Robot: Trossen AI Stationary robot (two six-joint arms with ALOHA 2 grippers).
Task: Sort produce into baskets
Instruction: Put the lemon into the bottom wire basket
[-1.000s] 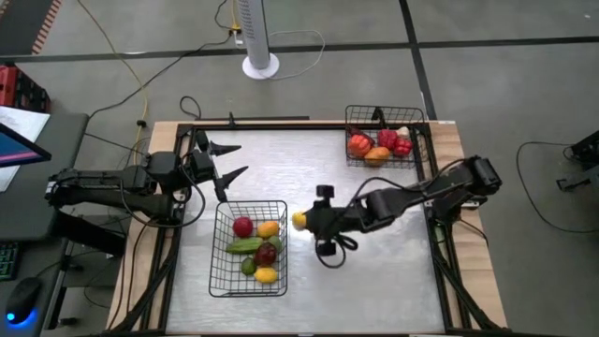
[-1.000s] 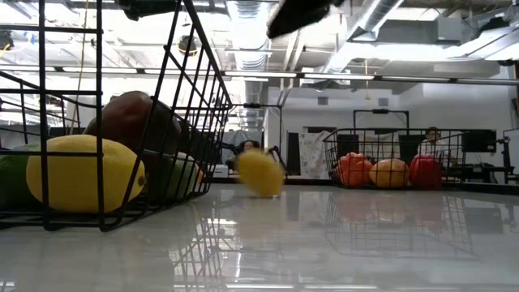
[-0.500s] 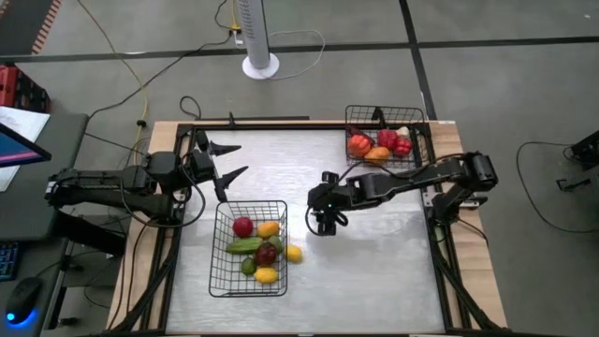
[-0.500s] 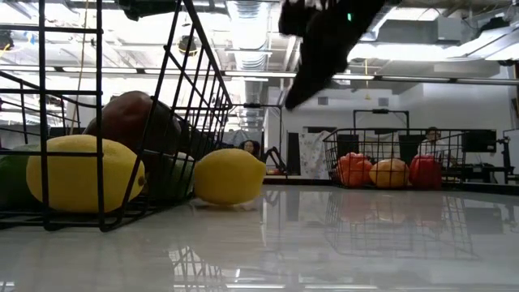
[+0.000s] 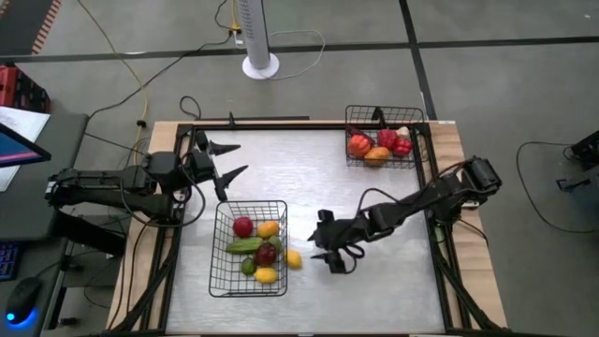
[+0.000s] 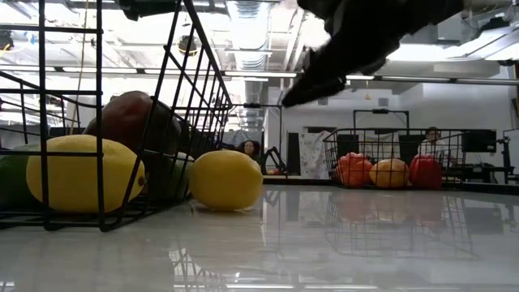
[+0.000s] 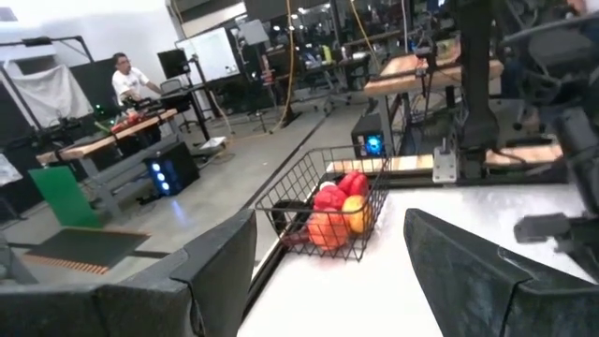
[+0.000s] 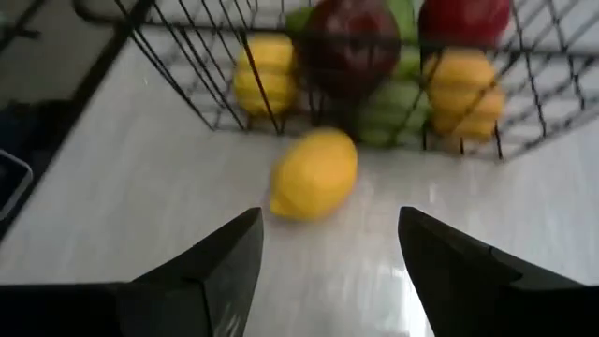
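Over on the left edge of the tabletop the left hand waits, its fingers spread wide and holding nothing, up near the far left corner. Just in front of it, toward the near edge, sits the first basket, and it's filling up nicely: a red piece, an orange one, a green cucumber, a dark red fruit, a lime and a yellow lemon all inside the wire. And there's a second lemon lying on the bare tabletop, outside, right against that basket's right wall. From table height it rests just beside the mesh. Moving right, the right hand hovers near the middle of the tabletop, close to that stray lemon but clear of it, fingers apart and empty; its own camera shows the lemon between and beyond the two fingers. Up at the far right corner stands the second basket, loaded with red peppers, an orange piece and something pale at its far right side.
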